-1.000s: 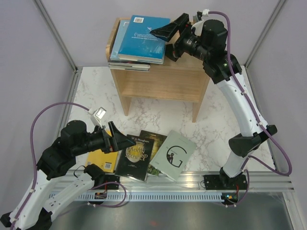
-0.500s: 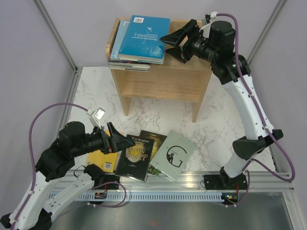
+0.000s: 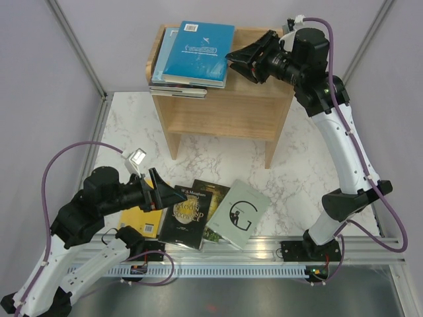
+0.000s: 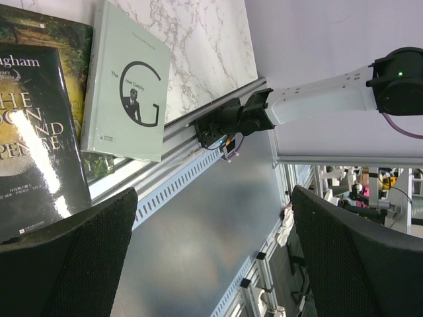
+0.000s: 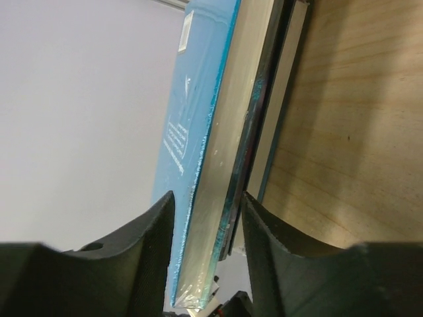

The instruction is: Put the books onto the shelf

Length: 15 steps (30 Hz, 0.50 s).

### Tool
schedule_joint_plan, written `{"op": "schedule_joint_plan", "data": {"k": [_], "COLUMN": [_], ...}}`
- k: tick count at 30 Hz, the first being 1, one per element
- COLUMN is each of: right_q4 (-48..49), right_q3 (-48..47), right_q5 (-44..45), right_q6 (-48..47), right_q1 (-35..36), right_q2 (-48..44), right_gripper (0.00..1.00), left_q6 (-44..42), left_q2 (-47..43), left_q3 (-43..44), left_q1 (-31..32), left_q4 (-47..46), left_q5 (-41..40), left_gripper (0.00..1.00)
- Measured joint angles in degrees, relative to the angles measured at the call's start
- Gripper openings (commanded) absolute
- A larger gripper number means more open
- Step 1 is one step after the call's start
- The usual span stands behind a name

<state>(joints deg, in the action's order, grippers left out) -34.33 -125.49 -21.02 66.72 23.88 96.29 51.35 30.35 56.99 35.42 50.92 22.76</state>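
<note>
**Three books stacked on the shelf, four on the desk**

The marble desk (image 3: pixel 291 178) carries the wooden shelf (image 3: pixel 225 112) at its far side. On the shelf's top board, toward its left end, lies a stack (image 3: pixel 188 82) of about three books, with a blue book (image 3: pixel 198 49) uppermost.

Four more books lie flat in a row at the desk's near edge. From left to right they are a yellow book (image 3: pixel 142 219), a black book (image 3: pixel 187 218), a green book (image 3: pixel 217 228) mostly covered by its neighbours, and a grey book (image 3: pixel 239 214).

The right tool (image 3: pixel 231 58) is level with the stack's right edge, jaws narrowed with a gap and gripping nothing. Whether it touches the stack cannot be told.

The left tool (image 3: pixel 173 196) hangs over the yellow and black books, jaws wide and empty.
</note>
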Motion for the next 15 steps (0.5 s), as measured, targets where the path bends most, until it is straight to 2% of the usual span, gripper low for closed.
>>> {"op": "schedule_joint_plan", "data": {"k": [3, 9, 15], "right_q4": [0.1, 1.1, 1.3], "right_q3": [0.0, -0.7, -2.6], "right_q5": [-0.2, -0.3, -0.3], "right_q6": [0.7, 1.6, 2.3], "right_q1": [0.0, -0.1, 0.2], "right_q2": [0.7, 1.6, 2.8], "right_gripper": [0.29, 0.19, 0.16], "left_q6": [0.0, 0.0, -0.1], "left_q2": [0.1, 0.4, 1.0], "left_q3": [0.0, 0.0, 0.0], "left_q1": [0.0, 0.0, 0.0], "left_q4": [0.0, 0.0, 0.0], "left_q5": [0.0, 0.0, 0.0], "left_gripper": [1.00, 1.00, 1.00]}}
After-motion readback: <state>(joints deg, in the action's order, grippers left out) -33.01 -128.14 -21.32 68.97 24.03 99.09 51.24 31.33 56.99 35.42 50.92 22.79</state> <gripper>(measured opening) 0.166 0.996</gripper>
